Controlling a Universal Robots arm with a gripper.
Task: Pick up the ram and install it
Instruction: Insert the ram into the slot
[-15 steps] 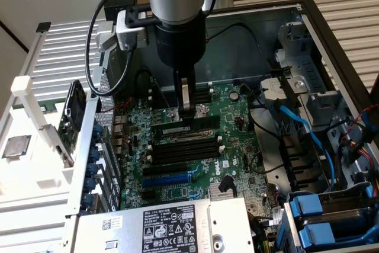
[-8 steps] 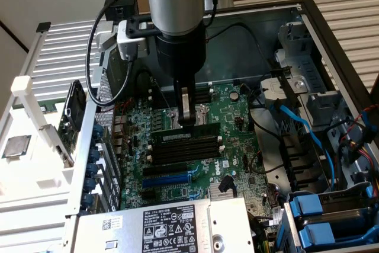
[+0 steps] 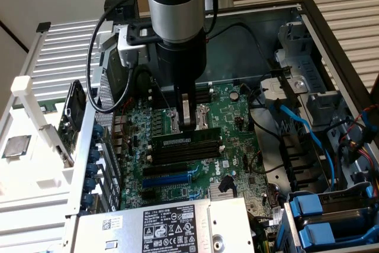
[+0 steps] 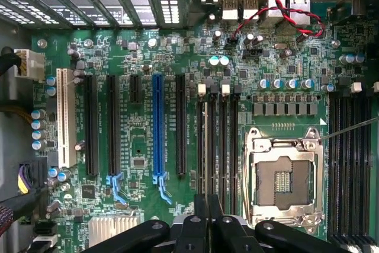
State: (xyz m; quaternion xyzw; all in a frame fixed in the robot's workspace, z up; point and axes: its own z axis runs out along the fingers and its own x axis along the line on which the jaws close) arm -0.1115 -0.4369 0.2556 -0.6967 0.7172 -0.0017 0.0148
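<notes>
Exterior view: jaws pinch the ram [image 3: 186,138] by its top edge, standing on edge at the black memory slots [image 3: 180,157]. Insertion seems in hand; seating calls for straight, even downward pressure.

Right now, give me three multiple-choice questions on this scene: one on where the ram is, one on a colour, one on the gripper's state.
1. Where is the ram?
A. in a person's hand
B. at the black slots, under the gripper
C. on the floor

2. What colour is the one coloured long slot?
A. red
B. yellow
C. blue

3. The gripper is:
A. closed on the ram
B. wide open, holding nothing
C. closed on a screwdriver

Answers:
1 B: the stick stands along the slots, right below the fingertips.
2 C: it is bright blue among black ones.
3 A: the fingers meet narrowly at the stick's top edge.
</notes>
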